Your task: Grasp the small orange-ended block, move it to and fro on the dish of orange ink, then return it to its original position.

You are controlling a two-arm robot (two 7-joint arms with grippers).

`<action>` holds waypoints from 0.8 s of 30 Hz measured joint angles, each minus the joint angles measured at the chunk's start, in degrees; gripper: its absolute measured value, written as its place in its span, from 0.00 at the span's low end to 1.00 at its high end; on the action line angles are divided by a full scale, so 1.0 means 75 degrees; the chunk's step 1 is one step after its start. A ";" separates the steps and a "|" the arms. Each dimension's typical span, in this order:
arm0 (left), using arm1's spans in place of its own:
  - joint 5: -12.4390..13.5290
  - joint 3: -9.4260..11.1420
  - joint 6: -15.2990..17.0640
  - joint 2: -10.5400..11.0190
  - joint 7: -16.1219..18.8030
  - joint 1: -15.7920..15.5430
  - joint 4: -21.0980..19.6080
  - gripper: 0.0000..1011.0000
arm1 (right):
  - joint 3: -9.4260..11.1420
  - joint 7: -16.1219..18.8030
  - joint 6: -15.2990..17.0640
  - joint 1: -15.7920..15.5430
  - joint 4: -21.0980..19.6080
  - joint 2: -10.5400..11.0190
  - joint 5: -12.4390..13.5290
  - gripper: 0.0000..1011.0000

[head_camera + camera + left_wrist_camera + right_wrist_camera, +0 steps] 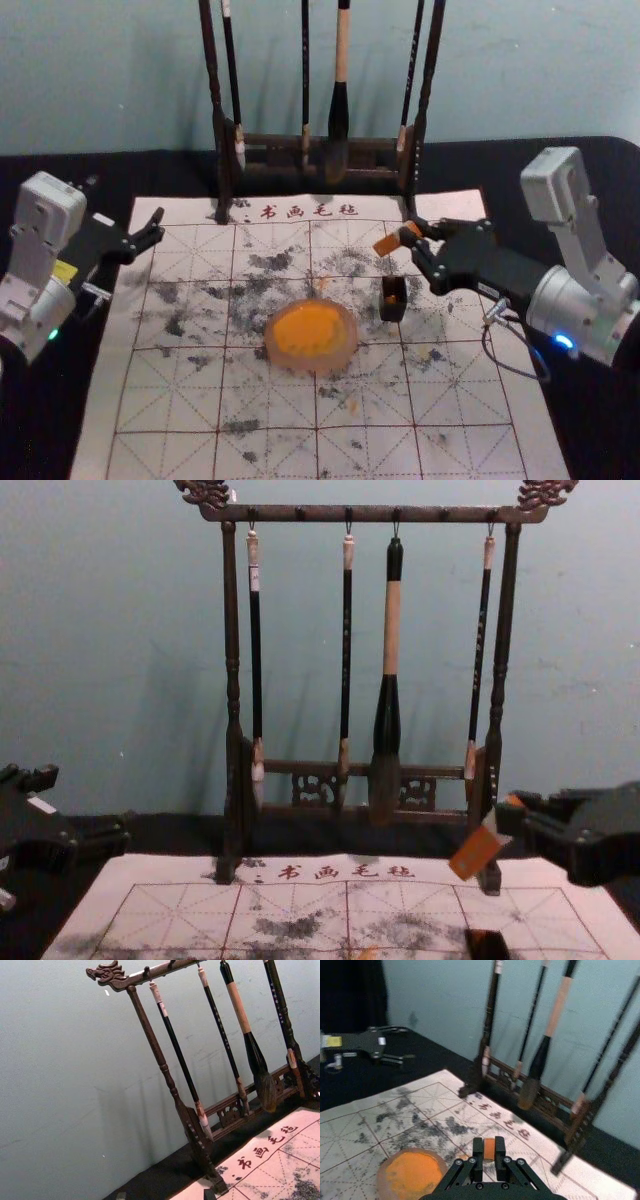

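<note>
My right gripper is closed around the small block, whose orange end points down and toward the mat's middle, held tilted above the mat. In the right wrist view the gripper pinches the orange block between both fingertips. From the chest, the block shows a pale part near the fingers. The round dish of orange ink rests on the mat, nearer the robot than the block and to its left. My left gripper is idle and open over the mat's left edge; its tips also show in its wrist view.
A small dark open box with orange inside stands right of the dish, below the held block. Behind the gridded mat, a dark wooden rack holds several hanging brushes, the large one near its middle.
</note>
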 joint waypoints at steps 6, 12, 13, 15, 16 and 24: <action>0.0000 0.0000 0.0000 0.0000 0.0000 -0.0001 0.0000 0.99 | -0.0319 0.0591 -0.0150 0.0542 0.0313 0.0123 -0.0095 0.13; 0.0000 0.0000 0.0000 0.0000 0.0000 0.0000 0.0000 0.99 | -0.0750 0.1251 0.0016 0.1220 0.0694 0.0149 0.0012 0.13; 0.0000 0.0000 0.0000 0.0000 -0.0001 0.0000 0.0000 0.99 | -0.0883 0.1404 0.0069 0.1392 0.0807 0.0147 0.0020 0.13; 0.0000 0.0000 0.0000 0.0000 0.0000 0.0000 0.0000 0.99 | -0.0995 0.1533 0.0121 0.1541 0.0901 0.0142 0.0016 0.13; 0.0000 0.0000 0.0000 0.0000 0.0000 0.0000 0.0000 0.99 | -0.1149 0.1679 0.0178 0.1727 0.1013 0.0132 0.0007 0.13; 0.0000 0.0000 0.0000 0.0000 0.0000 -0.0001 0.0000 0.99 | -0.1827 0.2253 0.0393 0.2497 0.1544 0.0064 -0.0185 0.13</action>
